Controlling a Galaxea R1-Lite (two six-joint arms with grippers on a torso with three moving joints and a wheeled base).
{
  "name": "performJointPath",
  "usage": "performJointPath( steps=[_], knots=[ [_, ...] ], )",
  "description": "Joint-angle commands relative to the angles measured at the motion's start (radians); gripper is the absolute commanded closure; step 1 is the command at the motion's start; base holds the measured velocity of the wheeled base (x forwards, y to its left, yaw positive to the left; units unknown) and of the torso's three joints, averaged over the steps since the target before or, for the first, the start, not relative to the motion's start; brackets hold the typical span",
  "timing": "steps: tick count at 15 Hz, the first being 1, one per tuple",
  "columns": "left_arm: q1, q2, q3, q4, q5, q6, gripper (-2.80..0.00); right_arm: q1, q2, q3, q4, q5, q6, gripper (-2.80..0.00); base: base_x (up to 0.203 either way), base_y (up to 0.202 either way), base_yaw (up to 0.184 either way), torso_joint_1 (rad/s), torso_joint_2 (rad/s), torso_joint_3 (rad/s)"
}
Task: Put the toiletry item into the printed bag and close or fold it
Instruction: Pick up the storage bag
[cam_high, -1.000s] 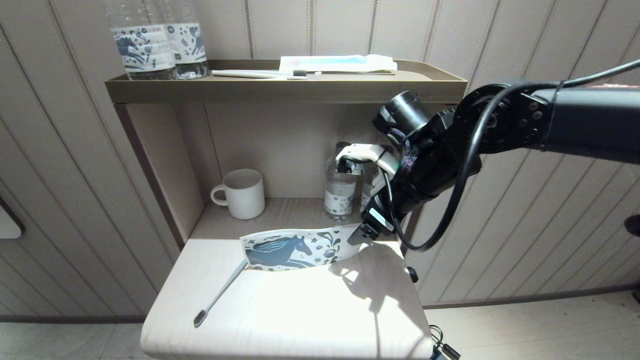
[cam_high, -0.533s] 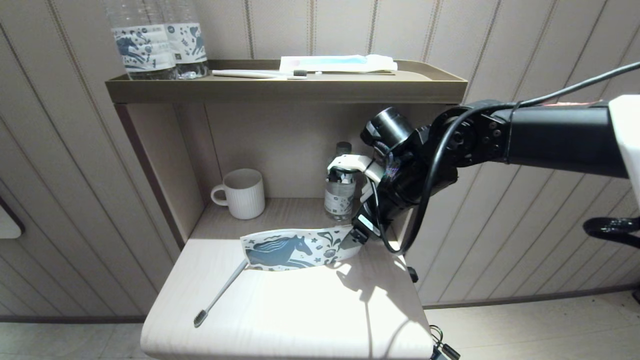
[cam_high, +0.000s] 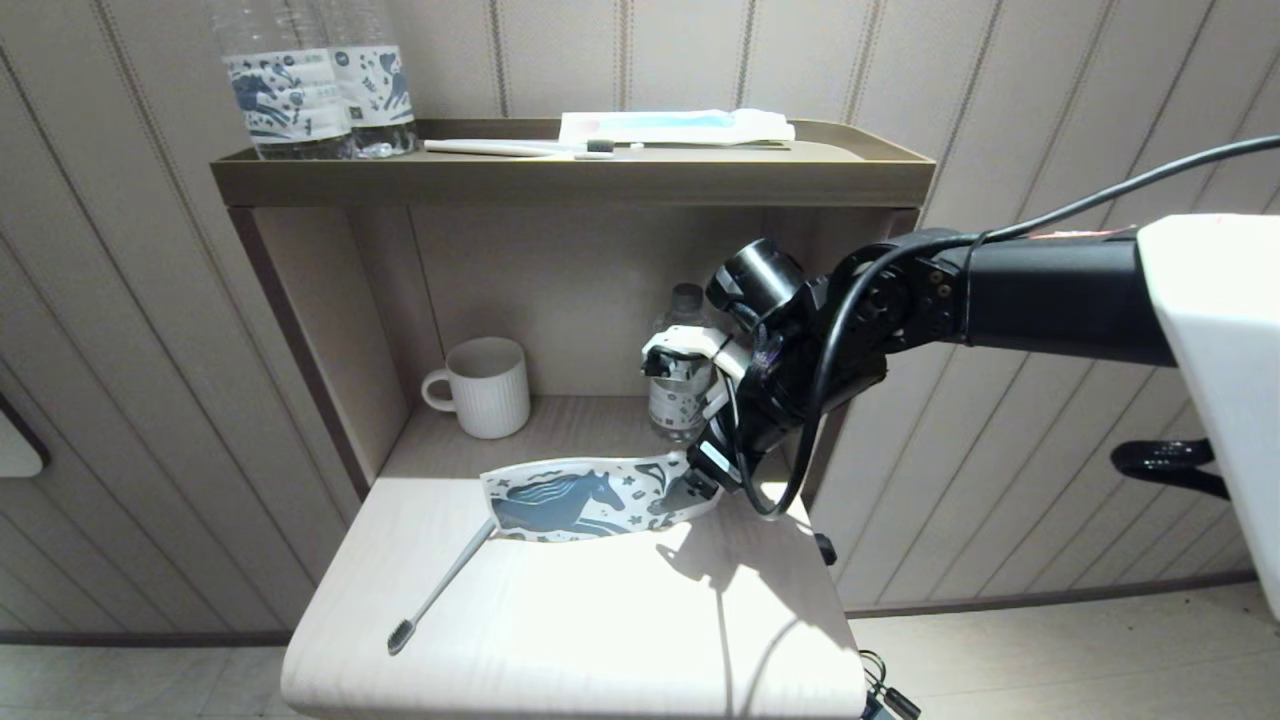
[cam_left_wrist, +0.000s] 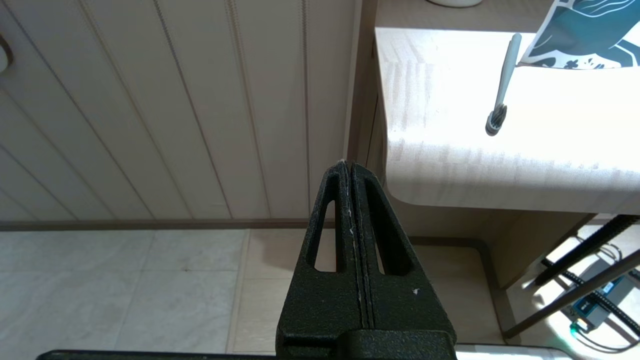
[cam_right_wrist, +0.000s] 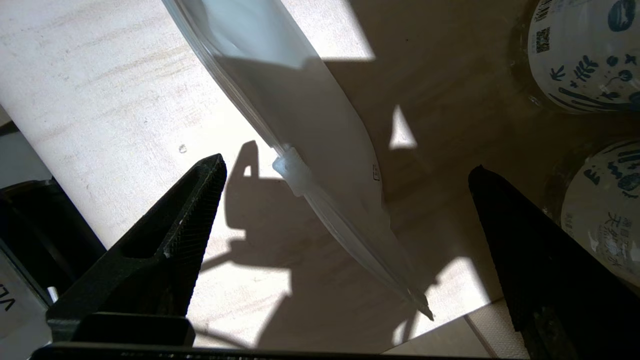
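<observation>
Left hand (cam_left_wrist: 351, 172) parked low beside the table (cam_high: 600, 630), fingers together. Toothbrush (cam_high: 440, 583) on the table, handle end at the horse-print pouch (cam_high: 590, 500). Right hand (cam_high: 700, 480) at the pouch's right end, fingers wide apart astride its zip edge, no grip. Bottles (cam_high: 680, 385) behind.

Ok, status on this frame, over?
Right gripper open astride the printed bag's zip end. Left gripper shut, parked off-table. Toothbrush outside the bag. Bottles close behind.
</observation>
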Motion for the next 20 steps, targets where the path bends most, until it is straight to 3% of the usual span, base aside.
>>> performJointPath(
  steps=[1,6,11,20],
  knots=[
    [0.0,0.004,0.0,0.001,0.0,0.0,0.0,-0.005,0.003,0.002,0.005,0.02,-0.001,-2.8,0.0,0.0,0.0,0.0,0.0,0.0],
    [0.0,0.004,0.0,0.001,0.0,0.0,0.0,-0.011,0.0,0.038,0.007,0.052,0.007,-2.8,0.0,0.0,0.0,0.0,0.0,0.0],
    [0.0,0.004,0.0,0.0,-0.001,0.0,0.0,-0.049,0.0,0.043,0.005,0.15,0.017,-2.8,0.0,0.0,0.0,0.0,0.0,0.0],
    [0.0,0.004,0.0,0.001,0.0,0.0,0.0,-0.052,-0.003,0.065,-0.025,0.154,-0.006,-2.8,0.0,0.0,0.0,0.0,0.0,0.0]
  ],
)
